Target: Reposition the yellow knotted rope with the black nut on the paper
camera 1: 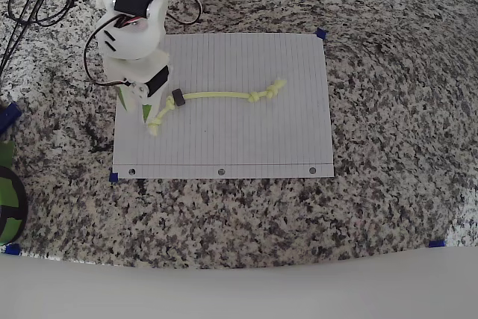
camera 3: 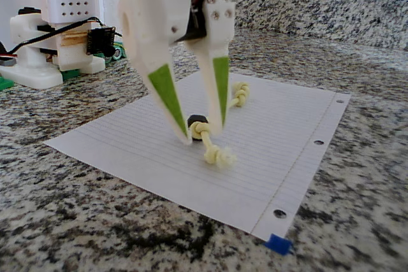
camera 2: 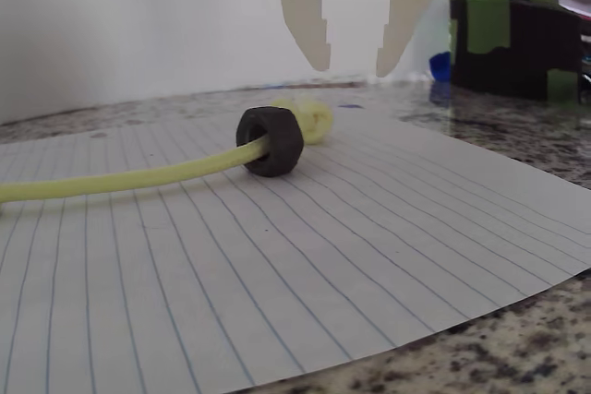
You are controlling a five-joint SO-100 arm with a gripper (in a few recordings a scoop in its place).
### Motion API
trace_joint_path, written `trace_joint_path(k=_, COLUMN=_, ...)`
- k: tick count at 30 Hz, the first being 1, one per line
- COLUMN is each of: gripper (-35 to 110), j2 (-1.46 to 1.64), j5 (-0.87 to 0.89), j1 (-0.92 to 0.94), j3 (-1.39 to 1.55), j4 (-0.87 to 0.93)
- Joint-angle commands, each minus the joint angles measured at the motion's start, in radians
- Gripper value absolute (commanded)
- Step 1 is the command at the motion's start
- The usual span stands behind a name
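In the wrist view, the large white lined rectangular paper (camera 2: pixel 305 265) fills the lower frame, lying flat on the speckled grey granite table (camera 2: pixel 517 357). The small black ring-shaped nut (camera 2: pixel 270 140) stands on edge at centre frame, threaded on the thin pale yellow-green knotted rope (camera 2: pixel 120 177), which runs from the left edge through the nut to a knot just behind it. The end effector (camera 2: pixel 353 69) hangs from the top of the frame above and slightly right of the nut, its two pointed fingers set a moderate gap apart and holding nothing. In the overhead view, the rope (camera 1: pixel 220 95) lies across the left-centre of the paper (camera 1: pixel 246 140), one knotted end at centre right, the other at lower left; the nut (camera 1: pixel 178 98) sits near the left end. In the fixed view, the white end effector (camera 3: pixel 201 133) with green-faced fingers (camera 3: pixel 164 90) hovers above the rope (camera 3: pixel 217 152) at centre frame, the nut (camera 3: pixel 196 120) beyond the tips. A blue tape tab (camera 3: pixel 278 244) marks the paper's near corner.
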Motion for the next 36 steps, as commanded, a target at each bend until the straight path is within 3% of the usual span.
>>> trace_joint_path(k=1, gripper=32, j2=-0.006, j5=0.018, j1=0.008, j3=-0.049, j4=-0.029)
trace_joint_path(k=36, gripper=29, j2=-0.089, j5=0.008, j1=-0.064, j3=-0.051, j4=0.012)
